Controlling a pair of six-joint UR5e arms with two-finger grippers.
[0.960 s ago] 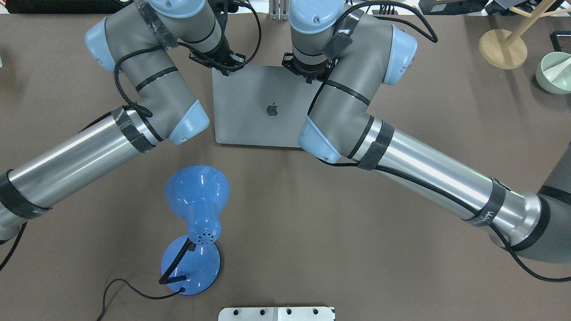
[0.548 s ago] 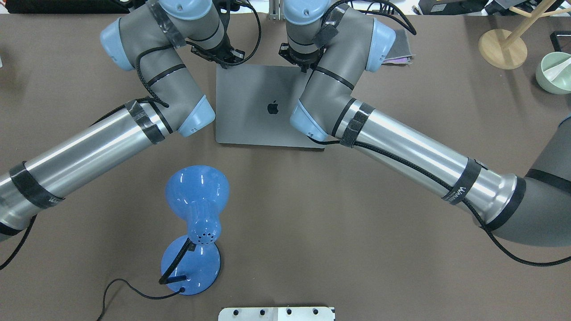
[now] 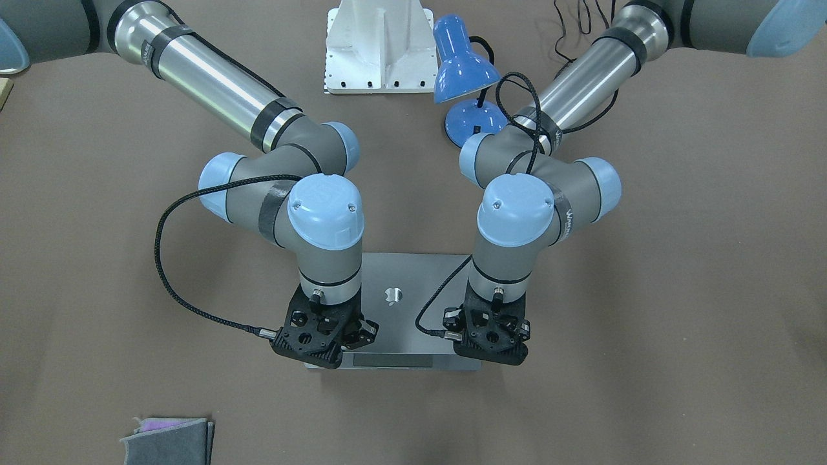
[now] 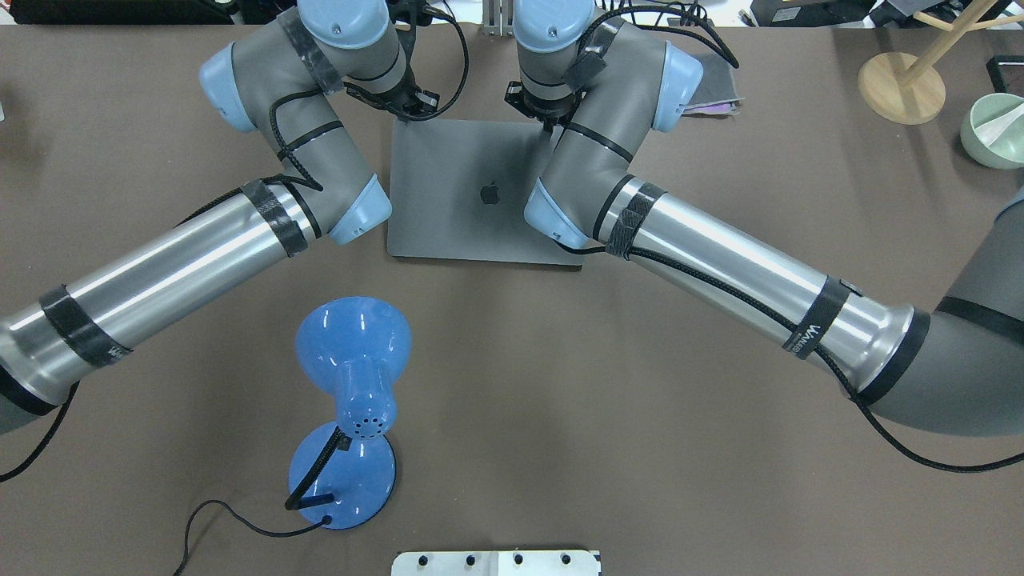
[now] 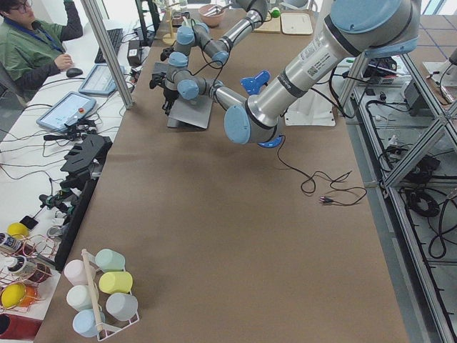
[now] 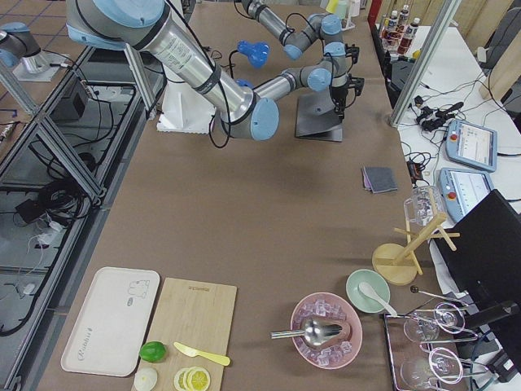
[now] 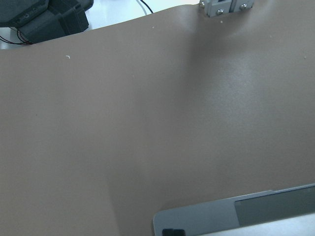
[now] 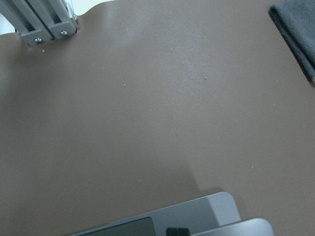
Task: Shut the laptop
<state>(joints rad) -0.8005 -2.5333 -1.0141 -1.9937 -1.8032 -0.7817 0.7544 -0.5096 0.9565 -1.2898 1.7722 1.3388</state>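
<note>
The laptop (image 4: 464, 200) lies in the middle of the worktop (image 4: 560, 440), toward its far side. Its lid is almost flat with the apple logo facing up. In the front-facing view a strip of its base shows past the lid's free edge, so it is not fully shut. The left tool (image 3: 491, 341) sits over the far left corner of the lid and the right tool (image 3: 321, 337) over the far right corner, both pointing down. Both grippers are shut, but I cannot tell whether their fingers touch the lid. A blue lamp (image 4: 352, 384) stands nearer the robot, left of the laptop.
</note>
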